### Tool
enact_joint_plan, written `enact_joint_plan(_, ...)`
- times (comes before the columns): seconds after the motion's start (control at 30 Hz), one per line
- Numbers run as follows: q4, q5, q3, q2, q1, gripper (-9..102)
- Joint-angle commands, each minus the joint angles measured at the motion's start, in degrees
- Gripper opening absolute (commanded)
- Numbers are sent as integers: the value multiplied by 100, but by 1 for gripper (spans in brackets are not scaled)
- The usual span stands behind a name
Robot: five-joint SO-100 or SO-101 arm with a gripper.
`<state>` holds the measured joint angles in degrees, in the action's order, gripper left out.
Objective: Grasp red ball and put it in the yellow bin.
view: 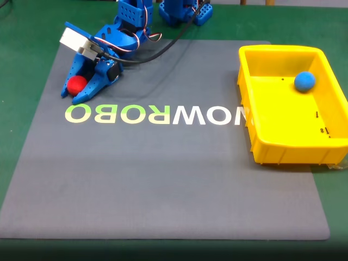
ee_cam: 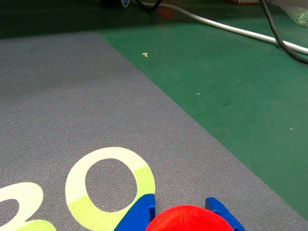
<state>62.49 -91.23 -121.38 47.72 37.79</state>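
Nearest the wrist camera, the small matte red ball [ee_cam: 185, 219] sits at the bottom edge between the two blue plastic fingertips [ee_cam: 144, 211] of the hand [ee_cam: 185, 211], which flank it on either side; whether they press on it cannot be told. In the fixed view the blue hand [view: 79, 89] is lowered onto the grey fabric mat [view: 163, 163], with the red ball [view: 76, 84] lodged between its fingers at the mat's far left part, just above the pale green "O" of the printed lettering [view: 155, 115]. A bright yellow rectangular plastic bin [view: 283, 147] stands at the mat's right edge, well apart from the ball, with a small blue ball [view: 304, 81] inside. Green desk [view: 22, 81] surrounds the mat.
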Motion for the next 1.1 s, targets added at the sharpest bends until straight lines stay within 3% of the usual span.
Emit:
enact_joint_plan(0.0,-9,-35,185,26,26,0)
enact_joint_plan(0.4,-475,149,-62,1591,176,0)
enact_joint_plan(0.77,-2347,501,-598,4658,-158,0)
enact_joint_plan(1.07,-3322,343,-1318,6469,-1371,0)
